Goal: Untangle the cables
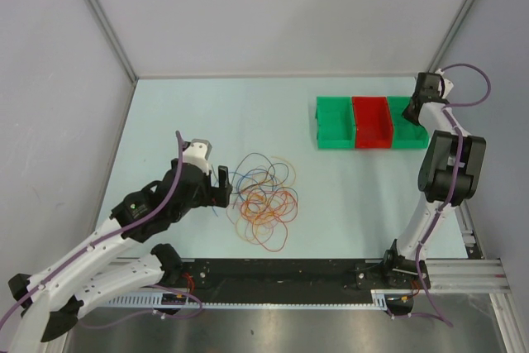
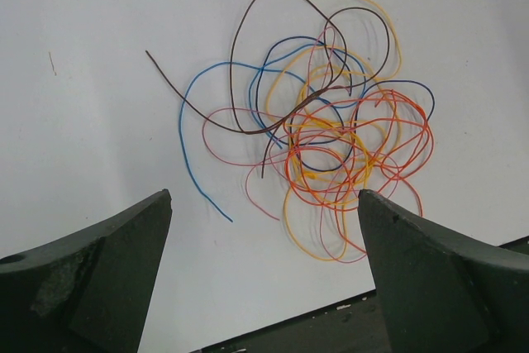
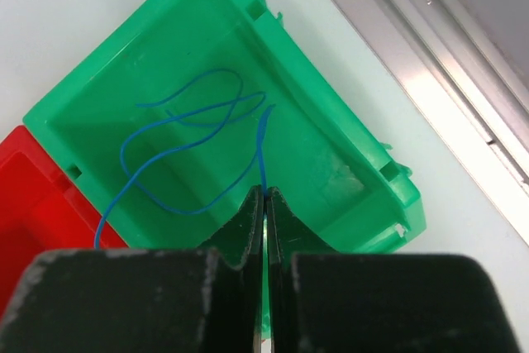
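Near edge of the pale table (image 1: 207, 113), left of middle: loose tangle of thin orange, red, blue and dark brown cables (image 1: 264, 196), lying flat and well apart from the bins. Left wrist view shows orange and red loops packed tight on one side of the heap. A dark brown strand (image 2: 240, 64) and a blue strand (image 2: 183, 121) swing out wider, each with a free end on bare table.

Left gripper (image 1: 221, 188) sits just beside the tangle on its left side, jaws spread wide, nothing between them, not touching any wire as far as I can see.

Far right corner: row of three plastic bins at the table's right side, green (image 1: 335, 121), red plastic bin (image 1: 370, 121), green plastic bin (image 3: 326, 113). Right gripper (image 3: 264, 192) hangs over that last green bin with its jaws pressed together on one end of a single thin blue wire (image 3: 261, 150). The rest of that wire is coiled on the bin floor, with one stretch running over the wall on the red bin's side. Whether the other two bins hold anything is too small to tell from the top view.

Progress, my read: early. One blue wire is pulled out and as good as delivered, with only the release not yet done. Nearly everything else is left: the orange and red knot looks untouched and several strands cross each other. Looks like sorting by colour, though I can't confirm that. The outlying brown or blue strand looks the easiest next pick for the open left gripper.
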{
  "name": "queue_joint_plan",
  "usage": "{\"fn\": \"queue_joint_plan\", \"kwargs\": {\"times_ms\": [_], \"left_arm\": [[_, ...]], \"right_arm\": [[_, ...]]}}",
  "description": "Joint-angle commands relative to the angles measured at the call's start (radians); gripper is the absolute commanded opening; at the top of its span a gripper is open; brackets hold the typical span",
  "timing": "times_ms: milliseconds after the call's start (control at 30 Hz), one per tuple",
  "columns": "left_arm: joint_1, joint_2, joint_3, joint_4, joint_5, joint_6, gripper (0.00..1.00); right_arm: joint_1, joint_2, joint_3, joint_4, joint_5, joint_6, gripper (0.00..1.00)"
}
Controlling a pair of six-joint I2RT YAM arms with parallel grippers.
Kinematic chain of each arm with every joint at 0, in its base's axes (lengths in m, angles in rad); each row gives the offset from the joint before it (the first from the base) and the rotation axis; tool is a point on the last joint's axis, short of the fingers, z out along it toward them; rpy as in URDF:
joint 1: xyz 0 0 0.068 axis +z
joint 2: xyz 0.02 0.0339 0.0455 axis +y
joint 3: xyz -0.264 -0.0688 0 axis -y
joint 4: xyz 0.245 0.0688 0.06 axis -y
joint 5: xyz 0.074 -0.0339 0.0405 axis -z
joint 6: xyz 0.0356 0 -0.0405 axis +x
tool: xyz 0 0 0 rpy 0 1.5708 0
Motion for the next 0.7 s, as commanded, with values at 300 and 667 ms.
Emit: {"fn": "queue_joint_plan", "kwargs": {"times_ms": [300,667], "left_arm": [[0.01,-0.021,-0.002,0.031,0.016,0.021,1.0],[0.019,-0.027,-0.002,0.032,0.018,0.023,1.0]], "right_arm": [[0.007,-0.112,0.218,-0.159,-0.094,-0.032,0.61],[0.064,-0.338,0.136,-0.205,-0.103,0.002,0.64]]}}
